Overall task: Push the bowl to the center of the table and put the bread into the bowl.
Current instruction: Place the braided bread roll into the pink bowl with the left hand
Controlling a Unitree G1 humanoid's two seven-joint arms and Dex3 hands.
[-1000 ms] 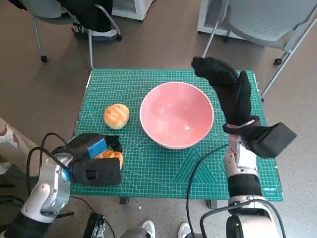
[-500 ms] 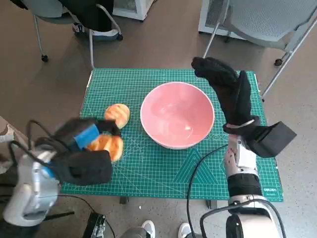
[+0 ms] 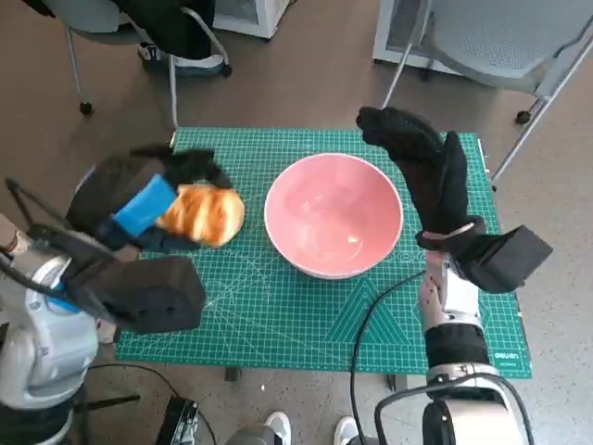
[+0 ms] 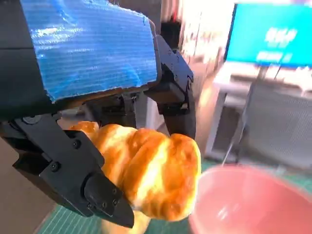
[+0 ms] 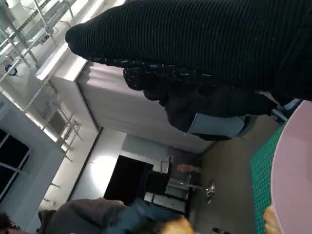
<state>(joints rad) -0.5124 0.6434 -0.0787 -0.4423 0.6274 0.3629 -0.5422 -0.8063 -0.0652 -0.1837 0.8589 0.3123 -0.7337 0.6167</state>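
My left hand (image 3: 139,202) is raised over the left part of the green mat (image 3: 278,311) and grips a golden bread roll (image 3: 199,215). In the left wrist view the roll (image 4: 151,175) sits between the black fingers (image 4: 73,165) of that hand (image 4: 97,73). A second roll (image 4: 127,225) shows just below it, mostly hidden. The pink bowl (image 3: 334,215) stands empty near the middle of the mat, to the right of the held roll; its rim (image 4: 253,200) is close by. My gloved right hand (image 3: 422,167) stands open high above the mat, to the right of the bowl.
Grey chairs (image 3: 500,37) stand beyond the table's far right corner, and another chair (image 3: 139,28) at the far left. A black cable (image 3: 371,315) crosses the mat's front right. A person (image 5: 97,214) shows in the right wrist view.
My left hand has lifted the roll off the front left of the mat and carried it up and away from me, toward the bowl's level. Bowl and right hand are unmoved.
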